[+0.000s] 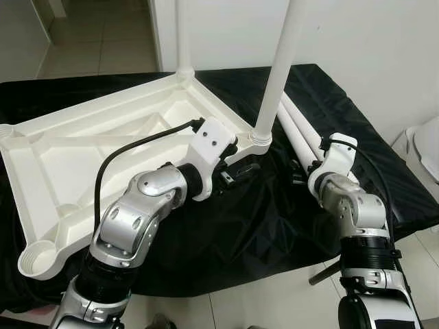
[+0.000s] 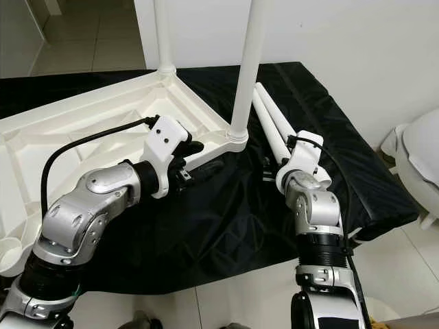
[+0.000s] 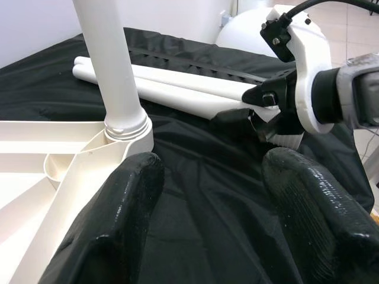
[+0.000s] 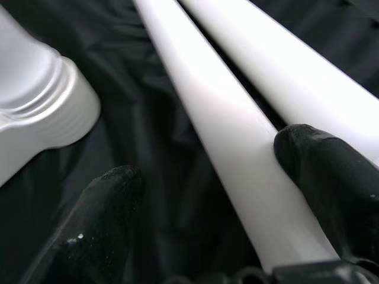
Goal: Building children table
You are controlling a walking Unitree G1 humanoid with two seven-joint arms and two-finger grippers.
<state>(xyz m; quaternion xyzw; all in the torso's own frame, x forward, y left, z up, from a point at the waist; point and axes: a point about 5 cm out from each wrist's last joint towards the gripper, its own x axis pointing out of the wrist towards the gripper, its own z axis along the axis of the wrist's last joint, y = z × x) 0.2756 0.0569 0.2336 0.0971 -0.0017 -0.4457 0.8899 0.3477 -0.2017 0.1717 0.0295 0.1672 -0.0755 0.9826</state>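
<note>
We count one white tabletop [image 1: 103, 137], lying upside down on one black cloth [image 1: 260, 226]. Two legs stand upright in its corner sockets: one at the far corner [image 1: 182, 34] and one at the near right corner [image 1: 281, 65]. Two more legs [image 2: 271, 127] lie loose on the cloth, side by side, which makes four legs in all. We see two empty sockets [image 1: 38, 260] at the left corners of the tabletop. There are two grippers: the left gripper [image 1: 243, 171] and the right gripper [image 2: 271, 168], each with two black fingers [image 3: 127, 201]. One white object [image 1: 425, 147] sits at the right edge; we cannot tell what it is.
</note>
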